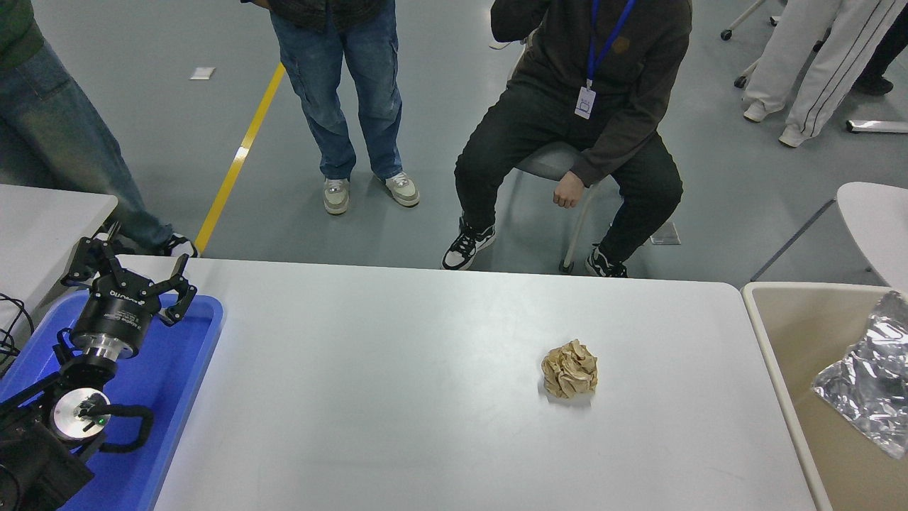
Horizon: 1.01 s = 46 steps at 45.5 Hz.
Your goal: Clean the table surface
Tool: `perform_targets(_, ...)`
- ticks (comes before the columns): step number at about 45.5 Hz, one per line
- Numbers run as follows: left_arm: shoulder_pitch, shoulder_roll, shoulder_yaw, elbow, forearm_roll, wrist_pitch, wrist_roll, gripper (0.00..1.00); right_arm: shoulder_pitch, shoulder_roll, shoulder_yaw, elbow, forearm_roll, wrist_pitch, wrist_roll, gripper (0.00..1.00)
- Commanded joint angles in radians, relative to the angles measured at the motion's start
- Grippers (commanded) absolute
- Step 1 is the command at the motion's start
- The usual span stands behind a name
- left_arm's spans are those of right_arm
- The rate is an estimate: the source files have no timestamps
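Looking down from the head camera, I have the table surface [397, 397] filling most of the lower view, white and matte, with its rounded far-right corner just beside a beige bin [794, 312]. One crumpled ball of brown paper [569, 367] sits on the surface, right of centre and well apart from everything else. Over the bin hangs a crinkled sheet of silver foil [862, 387], against the right edge of the view.

My left pincer [131, 273] is parked at the lower left above a blue plastic tray [184, 369], its fingers spread wide and holding nothing. I see nothing of the right arm anywhere in this view.

A smaller white tabletop [42, 220] stands to the left of the tray. Beyond the far edge of the surface, a person in dark clothes [574, 135] sits on a chair with a blue lanyard hanging down, and another in blue jeans [340, 92] stands to the left of them. A yellow line [241, 152] runs across the grey floor.
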Motion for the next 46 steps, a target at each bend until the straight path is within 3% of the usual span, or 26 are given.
perform_targets(1,0.000,0.000,0.000,0.000,0.000,0.000,0.000,1.00,-0.010,0.014,-0.003,-0.006,0.028,-0.040,-0.034,0.00)
perform_targets(18,0.000,0.000,0.000,0.000,0.000,0.000,0.000,1.00,-0.015,0.027,-0.015,-0.017,0.028,-0.068,-0.048,0.00)
perform_targets(19,0.000,0.000,0.000,0.000,0.000,0.000,0.000,1.00,-0.015,0.027,-0.014,-0.017,0.030,-0.068,-0.048,0.04)
perform_targets(21,0.000,0.000,0.000,0.000,0.000,0.000,0.000,1.00,-0.013,0.027,-0.014,-0.017,0.030,-0.068,-0.046,0.23)
perform_targets(26,0.000,0.000,0.000,0.000,0.000,0.000,0.000,1.00,-0.015,0.024,-0.017,-0.018,0.028,-0.068,-0.045,0.78)
perform_targets(28,0.000,0.000,0.000,0.000,0.000,0.000,0.000,1.00,-0.013,0.024,-0.014,-0.018,0.028,-0.066,-0.046,0.82)
perform_targets(30,0.000,0.000,0.000,0.000,0.000,0.000,0.000,1.00,-0.015,0.026,-0.014,-0.018,0.028,-0.066,-0.046,1.00)
perform_targets(46,0.000,0.000,0.000,0.000,0.000,0.000,0.000,1.00,-0.015,0.023,-0.006,-0.017,0.088,-0.057,-0.046,1.00)
